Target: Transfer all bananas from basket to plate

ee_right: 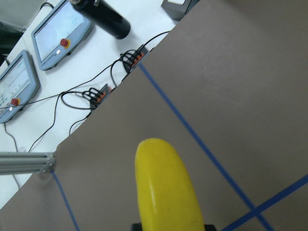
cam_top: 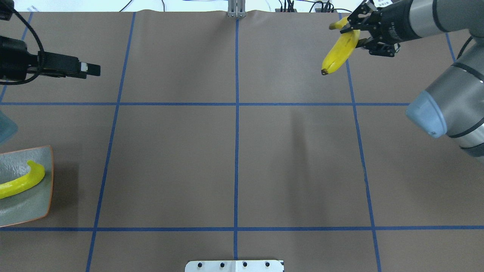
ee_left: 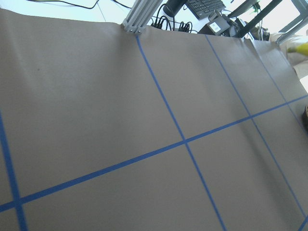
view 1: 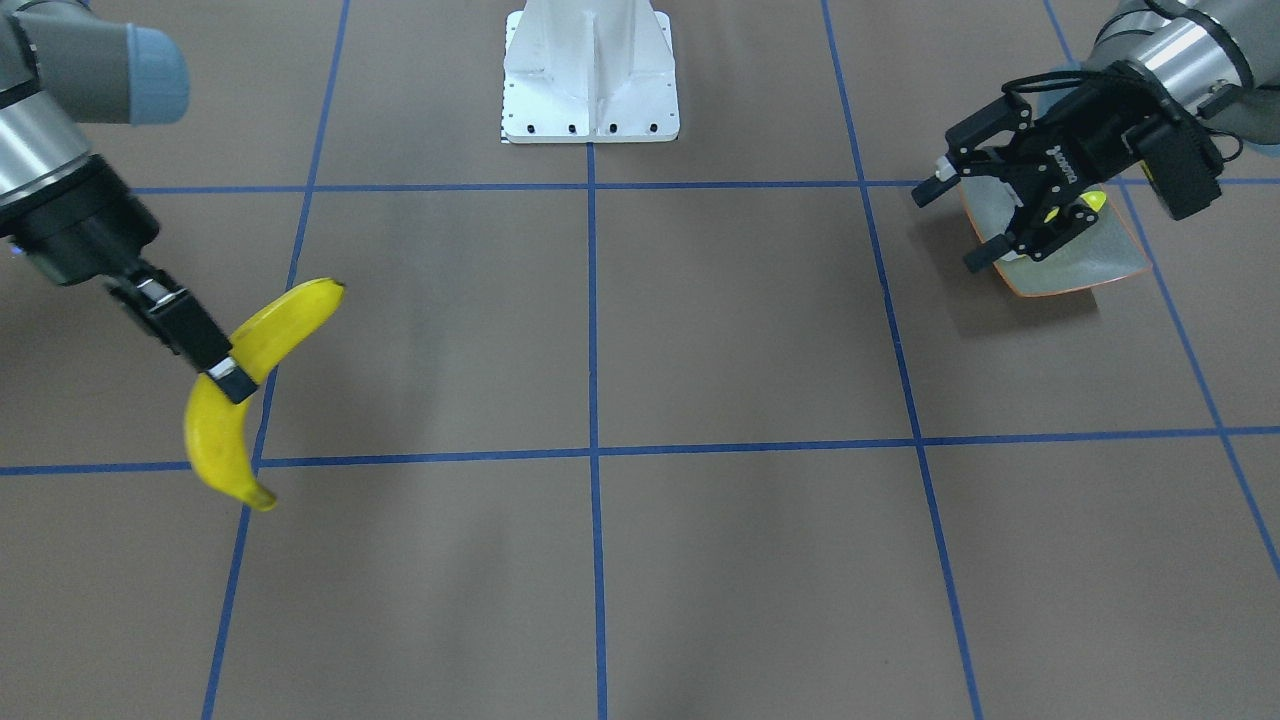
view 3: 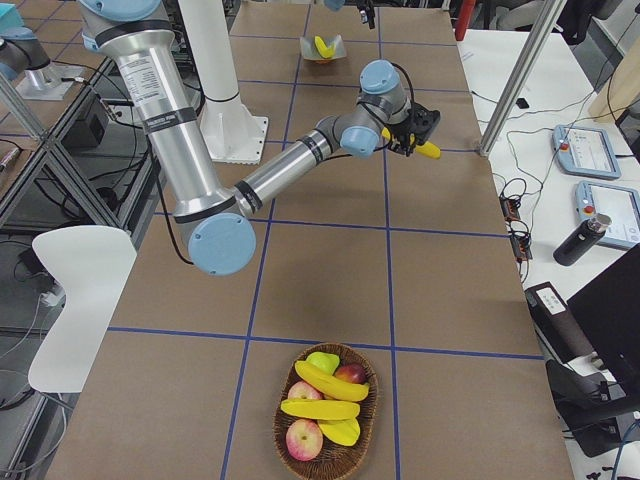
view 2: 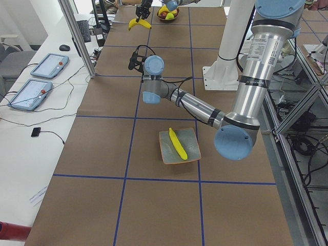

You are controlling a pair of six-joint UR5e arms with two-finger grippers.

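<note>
My right gripper [view 1: 232,378] is shut on a yellow banana [view 1: 250,385] around its middle and holds it above the table; both also show in the overhead view, the gripper [cam_top: 355,34] and the banana [cam_top: 339,49], and the banana shows at the bottom middle of the right wrist view [ee_right: 166,187]. The grey-green plate [cam_top: 38,211] with an orange rim lies at the table's left end with one banana [cam_top: 22,182] on it. My left gripper [view 1: 950,226] is open and empty, high above the table, off to the side of the plate [view 1: 1095,262]. The basket [view 3: 290,440] at the right end holds more bananas [view 3: 322,409].
Apples [view 3: 303,438] and a green fruit lie in the basket among the bananas. The robot's white base [view 1: 590,75] stands at the table's middle rear. Blue tape lines grid the brown table. Tablets and cables lie on side benches off the table.
</note>
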